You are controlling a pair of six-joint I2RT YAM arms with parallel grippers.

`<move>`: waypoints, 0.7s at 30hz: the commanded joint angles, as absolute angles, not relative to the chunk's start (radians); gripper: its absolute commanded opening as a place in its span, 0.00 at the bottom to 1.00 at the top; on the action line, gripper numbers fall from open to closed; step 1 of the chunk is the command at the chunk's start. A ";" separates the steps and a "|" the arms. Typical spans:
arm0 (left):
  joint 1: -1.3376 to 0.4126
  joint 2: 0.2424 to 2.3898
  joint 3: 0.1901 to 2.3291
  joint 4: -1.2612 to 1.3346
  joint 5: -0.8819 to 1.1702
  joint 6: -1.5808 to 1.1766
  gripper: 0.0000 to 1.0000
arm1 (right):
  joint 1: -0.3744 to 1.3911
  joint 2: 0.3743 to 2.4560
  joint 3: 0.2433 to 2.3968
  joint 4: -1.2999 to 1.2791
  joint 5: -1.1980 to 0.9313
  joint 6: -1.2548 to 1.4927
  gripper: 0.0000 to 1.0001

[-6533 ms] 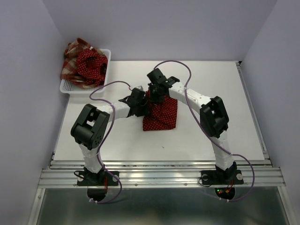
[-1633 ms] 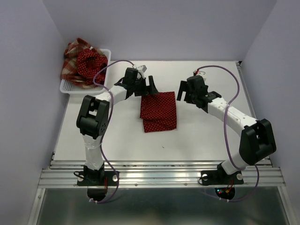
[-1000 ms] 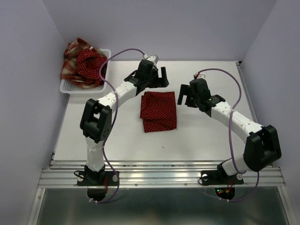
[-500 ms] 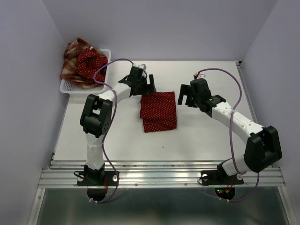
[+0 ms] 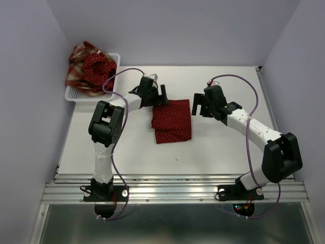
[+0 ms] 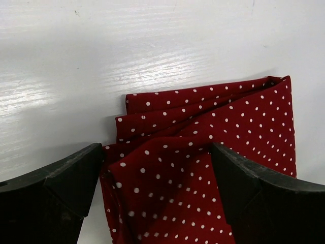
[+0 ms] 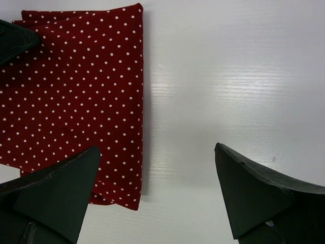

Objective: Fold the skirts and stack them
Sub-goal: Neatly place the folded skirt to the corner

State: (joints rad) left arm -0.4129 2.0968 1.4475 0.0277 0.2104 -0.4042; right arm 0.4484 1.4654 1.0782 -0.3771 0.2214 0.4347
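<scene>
A dark red polka-dot skirt [image 5: 172,120] lies folded flat on the white table [image 5: 228,147]. My left gripper [image 5: 161,96] hovers open over its far left corner; in the left wrist view the skirt [image 6: 203,157] fills the gap between the wide-apart fingers [image 6: 56,188], nothing gripped. My right gripper [image 5: 197,107] stands open just right of the skirt's far right corner; the right wrist view shows the skirt's edge [image 7: 76,101] under the left finger and bare table between the fingers. Another polka-dot skirt [image 5: 98,70] and a plaid skirt [image 5: 77,63] sit heaped in the basket.
The white mesh basket [image 5: 71,94] stands at the table's far left corner, against the left wall. Purple cables loop off both arms above the table. A metal rail [image 5: 172,190] runs along the near edge.
The left gripper swung right to the far edge, then back down left onto the skirt's far left corner. The right gripper moved right, away from the skirt. The skirt has not moved.
</scene>
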 commanded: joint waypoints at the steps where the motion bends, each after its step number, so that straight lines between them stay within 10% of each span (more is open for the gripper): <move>1: -0.411 2.063 1.428 -0.008 0.239 -0.397 0.99 | 0.449 1.494 1.156 -0.376 0.177 0.379 1.00; 21: -0.353 1.433 1.088 -0.067 -0.045 -0.517 0.99 | 0.440 2.040 1.764 -0.314 -0.201 0.037 1.00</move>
